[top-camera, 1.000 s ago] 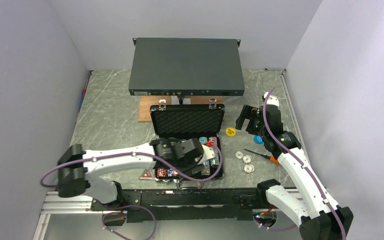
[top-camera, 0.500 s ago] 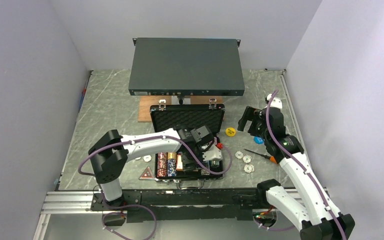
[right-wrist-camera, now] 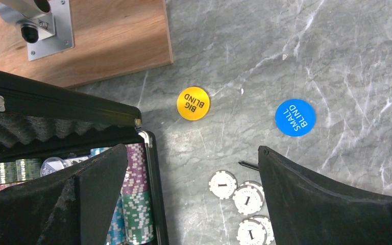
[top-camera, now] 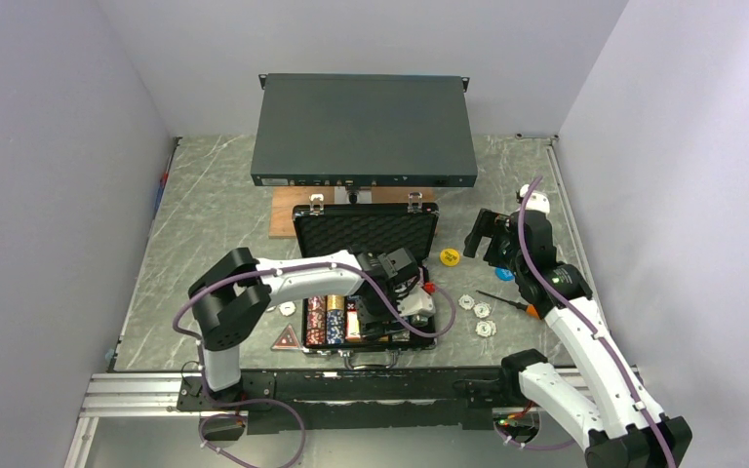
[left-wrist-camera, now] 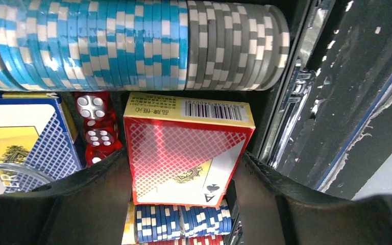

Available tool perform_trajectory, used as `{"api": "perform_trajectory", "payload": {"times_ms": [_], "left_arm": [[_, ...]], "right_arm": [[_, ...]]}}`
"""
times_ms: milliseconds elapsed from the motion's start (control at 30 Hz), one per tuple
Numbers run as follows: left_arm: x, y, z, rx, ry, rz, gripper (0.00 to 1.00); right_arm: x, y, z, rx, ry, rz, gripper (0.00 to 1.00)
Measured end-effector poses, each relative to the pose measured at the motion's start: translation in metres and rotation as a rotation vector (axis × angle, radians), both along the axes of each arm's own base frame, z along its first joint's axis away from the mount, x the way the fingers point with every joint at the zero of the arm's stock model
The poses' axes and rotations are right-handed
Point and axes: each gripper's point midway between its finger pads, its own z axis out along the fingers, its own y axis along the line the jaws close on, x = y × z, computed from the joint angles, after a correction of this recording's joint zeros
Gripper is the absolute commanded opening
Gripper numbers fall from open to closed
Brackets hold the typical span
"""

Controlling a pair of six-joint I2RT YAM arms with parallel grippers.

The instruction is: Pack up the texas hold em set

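Left gripper (left-wrist-camera: pixel 185 158) clamps the red card deck (left-wrist-camera: pixel 178 135) over the open briefcase (top-camera: pixel 366 234) at table centre. It's a light, stiff, slick box, so the long edges suit. Right gripper (right-wrist-camera: pixel 193 153) gapes empty, with loose white chips (top-camera: pixel 476 314) at the briefcase's three o'clock.

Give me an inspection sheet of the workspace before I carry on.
Surface: grey marble table, partly occupied.
Job's things: briefcase open, chip rows and red dice inside; yellow disc, blue disc and white chips loose on table.
Clutter: rack box, wooden board, screwdriver.
End effectors: left end effector closed on red card deck over the briefcase; right end effector open, above the discs.
Cables: purple cables along both arms.
Surroundings: plain walls on three sides.
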Motion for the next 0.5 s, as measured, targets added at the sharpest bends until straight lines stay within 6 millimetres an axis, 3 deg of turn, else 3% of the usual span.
{"api": "perform_trajectory", "payload": {"times_ms": [333, 433, 500], "left_arm": [[0.0021, -0.0001, -0.0047, 0.025, 0.048, 0.067, 0.01], [0.0024, -0.0003, -0.0048, 0.028, 0.050, 0.070, 0.11], [0.0025, 0.0000, -0.0051, 0.030, 0.049, 0.072, 0.27]], "right_arm": [[-0.0001, 0.0001, -0.0013, 0.000, 0.003, 0.000, 1.00], [-0.0005, -0.0001, -0.0037, -0.002, 0.010, 0.000, 1.00], [-0.0004, 0.0000, -0.0044, -0.003, 0.012, 0.000, 1.00]]}}
